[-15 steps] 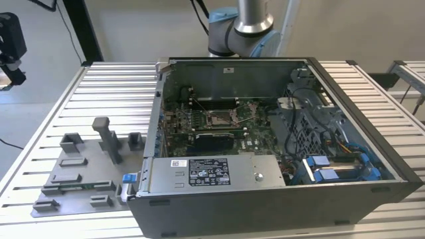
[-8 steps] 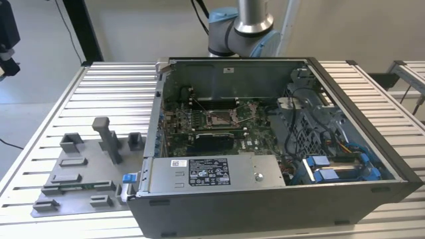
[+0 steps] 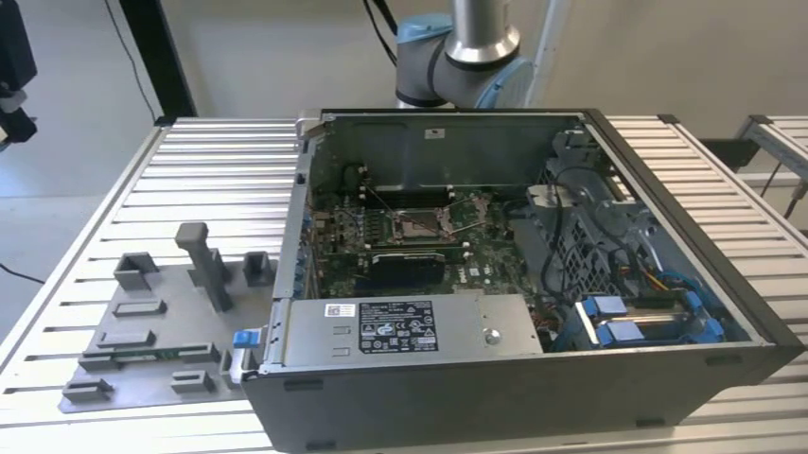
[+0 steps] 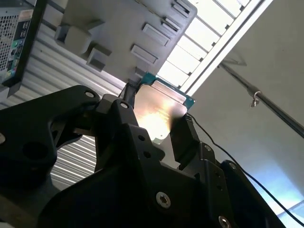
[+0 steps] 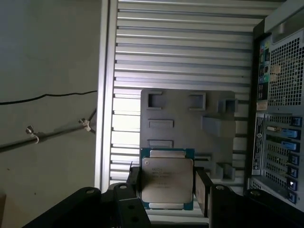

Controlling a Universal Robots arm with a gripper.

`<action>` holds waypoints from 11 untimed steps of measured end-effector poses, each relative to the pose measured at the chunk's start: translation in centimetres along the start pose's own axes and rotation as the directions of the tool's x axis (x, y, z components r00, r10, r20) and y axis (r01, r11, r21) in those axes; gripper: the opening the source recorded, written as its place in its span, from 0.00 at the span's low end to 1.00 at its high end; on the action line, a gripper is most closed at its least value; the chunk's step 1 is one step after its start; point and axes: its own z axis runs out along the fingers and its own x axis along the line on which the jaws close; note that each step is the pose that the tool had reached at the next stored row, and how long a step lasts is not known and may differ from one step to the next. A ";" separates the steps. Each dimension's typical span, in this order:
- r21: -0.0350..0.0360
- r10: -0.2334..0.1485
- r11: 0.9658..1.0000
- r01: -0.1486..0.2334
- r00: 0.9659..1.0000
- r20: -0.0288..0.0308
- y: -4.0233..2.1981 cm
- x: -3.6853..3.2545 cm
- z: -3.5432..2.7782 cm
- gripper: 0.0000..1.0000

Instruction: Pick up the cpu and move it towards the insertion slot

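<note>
**CPU gripped and clear of the fixture; slot not yet reached**

Nearest in the exterior view, the open computer case point(image 3: 505, 397) stands on the slatted metal table point(image 3: 215, 161). The grey fixture plate point(image 3: 151, 322) lies just beside it on the exterior view's left.

In both wrist views the gripper point(image 5: 167, 189) is clamped on the cpu point(image 5: 167, 175). Its black fingers point(image 5: 203, 190) press two opposite edges of the chip. The silvery top face, rimmed in green, is turned toward the first wrist camera. In the first wrist view the fixture plate and the table slats lie beyond the chip, and the chip does not touch them. The case's perforated outer wall stands off to one side. I judge the pick-up done: the chip is held in the air over the fixture side of the table, not over the case.

Farther in, the exterior view shows the insertion slot point(image 3: 417, 224). It is a silver-framed square with a brownish centre, set in the green board on the case floor, with a black rectangular panel point(image 3: 401, 270) just nearer than it. Nothing appears to sit in the slot. Farthest back, the arm's base joint point(image 3: 455, 57) rises behind the case's far wall.

The carry toward the slot looks like the part left undone, since chip and socket seem well apart.
</note>
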 end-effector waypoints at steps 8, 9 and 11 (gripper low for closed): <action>0.000 0.000 1.000 0.000 1.000 0.000 -0.04 -1.34 0.08 0.00; 0.000 0.000 1.000 0.000 1.000 0.000 -0.06 -1.75 0.11 0.00; 0.000 0.000 1.000 0.000 1.000 0.000 -0.08 -2.67 0.19 0.00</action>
